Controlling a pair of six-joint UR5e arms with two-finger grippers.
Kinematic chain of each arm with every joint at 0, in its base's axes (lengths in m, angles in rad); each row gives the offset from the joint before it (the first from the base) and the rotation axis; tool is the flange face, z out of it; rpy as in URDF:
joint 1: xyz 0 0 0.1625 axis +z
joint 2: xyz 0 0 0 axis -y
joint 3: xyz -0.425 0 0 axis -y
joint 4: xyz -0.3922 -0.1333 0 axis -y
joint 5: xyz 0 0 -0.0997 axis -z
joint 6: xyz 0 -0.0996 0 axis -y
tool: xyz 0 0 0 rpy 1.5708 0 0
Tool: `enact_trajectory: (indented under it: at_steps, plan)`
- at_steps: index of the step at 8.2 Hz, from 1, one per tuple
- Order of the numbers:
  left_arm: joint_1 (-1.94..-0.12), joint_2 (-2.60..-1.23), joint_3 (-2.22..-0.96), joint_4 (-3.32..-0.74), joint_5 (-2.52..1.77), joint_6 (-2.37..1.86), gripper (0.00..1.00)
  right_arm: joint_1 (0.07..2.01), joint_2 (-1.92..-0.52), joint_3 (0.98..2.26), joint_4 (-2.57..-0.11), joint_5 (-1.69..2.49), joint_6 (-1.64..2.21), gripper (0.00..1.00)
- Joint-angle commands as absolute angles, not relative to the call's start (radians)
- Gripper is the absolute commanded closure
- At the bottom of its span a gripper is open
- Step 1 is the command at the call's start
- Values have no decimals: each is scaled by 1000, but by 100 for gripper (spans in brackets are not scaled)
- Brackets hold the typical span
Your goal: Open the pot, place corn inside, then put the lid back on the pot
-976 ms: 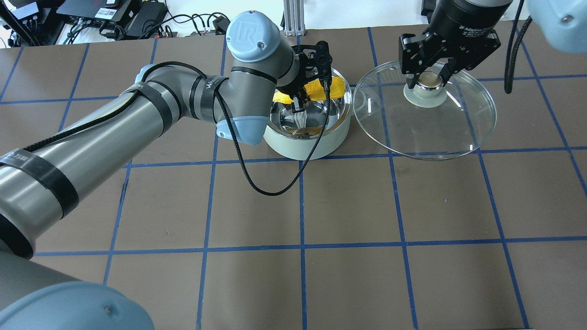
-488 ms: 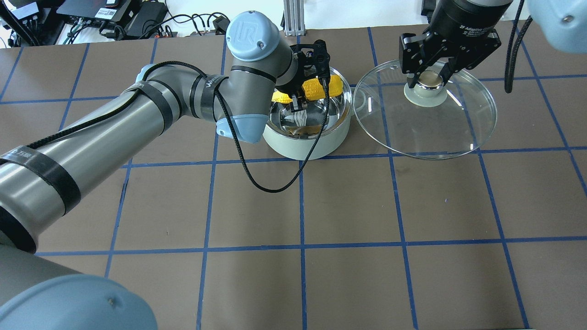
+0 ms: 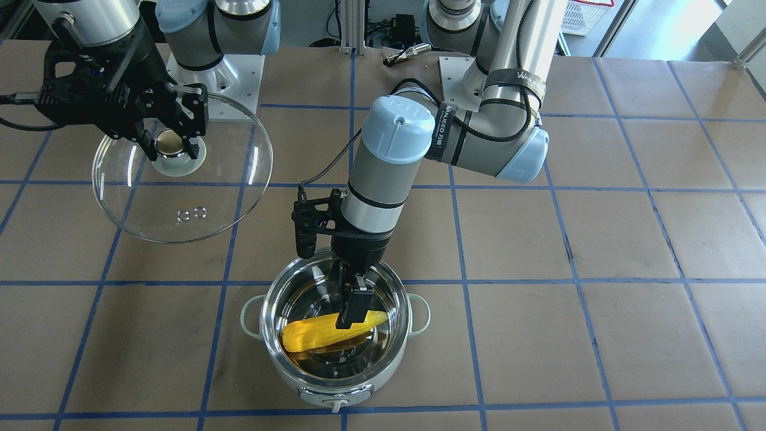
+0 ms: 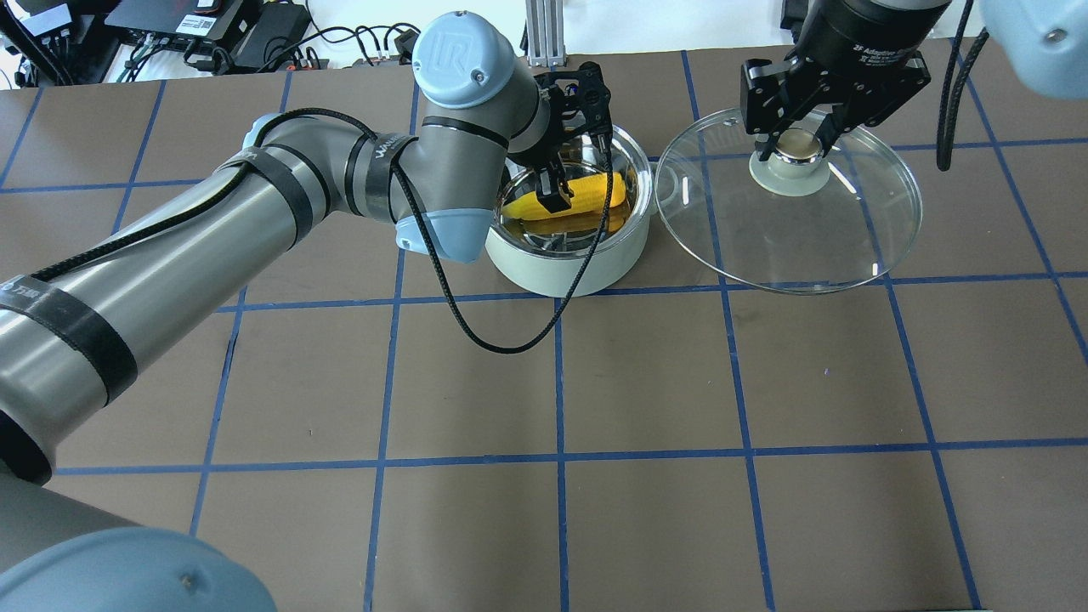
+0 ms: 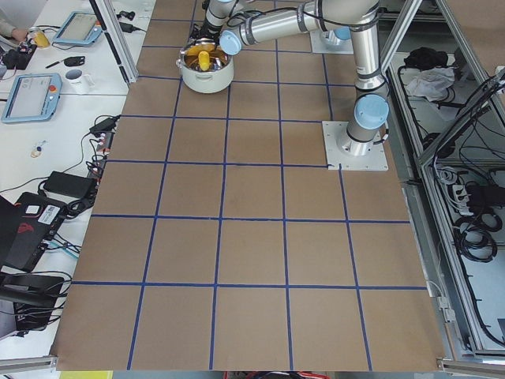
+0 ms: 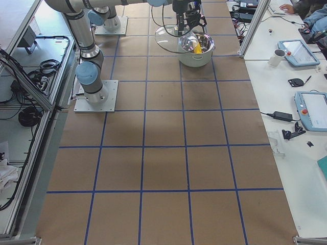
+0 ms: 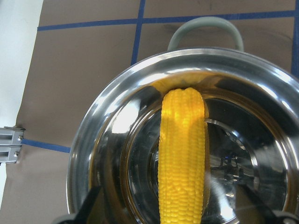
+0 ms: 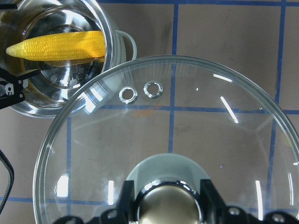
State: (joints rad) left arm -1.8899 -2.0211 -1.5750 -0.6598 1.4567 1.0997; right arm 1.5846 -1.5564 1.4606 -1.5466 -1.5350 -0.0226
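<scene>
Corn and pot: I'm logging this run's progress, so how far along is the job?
Done: the lid is off and the corn lies inside the pot. In hand: the left gripper is open astride the corn, down in the pot; the right gripper holds the lid by its knob, beside the pot. Left: withdraw the left gripper and put the lid back on.

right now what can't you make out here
Left wrist view: near end of the corn, cut off by the bottom edge.
Overhead view: control knob of the pot, hidden behind the pot's own body.
Right wrist view: near rim of the lid, cut off by the bottom edge.
Side views: the left claw and right claw, too small to judge.
</scene>
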Motion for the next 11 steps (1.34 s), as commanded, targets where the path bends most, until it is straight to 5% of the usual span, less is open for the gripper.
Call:
enact_trajectory:
  at_steps: [1, 7, 11]
  plan:
    - [-1888, -1939, -1574, -730, 1460, 953, 0, 1588, -1559, 1462, -1568, -1534, -21, 78]
    - [-1634, -1737, -1575, -1081, 1463, 611, 0, 1788, -1361, 1437, -1900, -1537, 292, 80]
    - [-1552, -1616, -1591, -1309, 1504, 265, 0, 1884, -1181, 1419, -2060, -1552, 428, 92]
